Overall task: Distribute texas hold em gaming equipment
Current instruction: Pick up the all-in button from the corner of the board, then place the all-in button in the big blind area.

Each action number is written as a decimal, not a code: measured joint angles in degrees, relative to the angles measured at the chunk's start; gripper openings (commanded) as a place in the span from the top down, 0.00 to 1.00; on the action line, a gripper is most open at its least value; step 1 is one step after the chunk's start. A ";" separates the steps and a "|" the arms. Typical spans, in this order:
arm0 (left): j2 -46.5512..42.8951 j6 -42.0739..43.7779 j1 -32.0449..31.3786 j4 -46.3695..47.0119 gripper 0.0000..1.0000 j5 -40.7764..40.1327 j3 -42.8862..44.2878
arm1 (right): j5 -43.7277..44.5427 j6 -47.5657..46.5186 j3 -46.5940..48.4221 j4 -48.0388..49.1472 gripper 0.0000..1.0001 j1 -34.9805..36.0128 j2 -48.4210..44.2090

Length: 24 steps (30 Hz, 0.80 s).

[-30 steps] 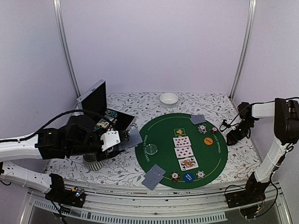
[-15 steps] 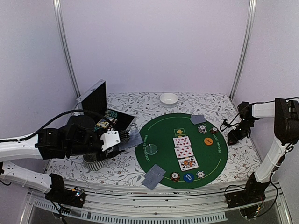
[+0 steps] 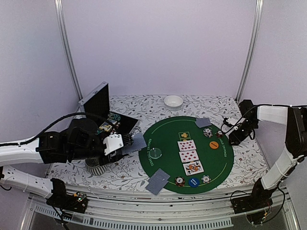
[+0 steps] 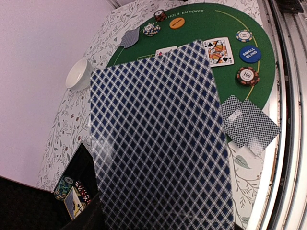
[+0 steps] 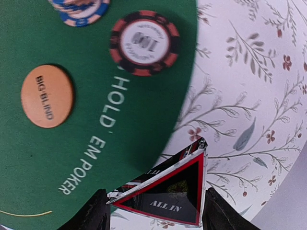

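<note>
Well, the right gripper (image 5: pixel 154 211), out between 2 and 3 o'clock of the green mat (image 3: pixel 165 139), pinches a red triangular marker (image 5: pixel 184 182) across its width, right at the felt's edge over the flowered cloth (image 5: pixel 249 96). The left gripper (image 3: pixel 125 142), at 9 o'clock, nips a deck of checked-back cards (image 4: pixel 158 139), which hides its fingers from its own camera. A blue-white chip (image 5: pixel 79 9) is cut off at the top of the right wrist view. On the mat lie three face-up cards (image 3: pixel 188 156), six round chips and buttons (image 3: pixel 193 182) and one pale disc (image 3: pixel 155 153).
</note>
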 measured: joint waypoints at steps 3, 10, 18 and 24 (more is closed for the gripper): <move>0.00 0.00 0.00 0.00 0.47 0.00 0.00 | -0.26 0.00 -1.31 -0.50 0.48 3.37 -1.18; 0.00 0.00 0.13 0.00 0.47 0.00 0.00 | -0.85 -0.09 -2.86 -2.43 0.47 6.91 0.09; 0.00 0.00 0.22 0.00 0.47 -0.02 0.00 | 0.02 -0.15 -1.99 -2.75 0.20 10.05 4.24; 0.00 0.00 0.24 0.00 0.47 -0.02 0.00 | 1.27 -0.04 -1.11 -2.71 0.01 10.60 4.35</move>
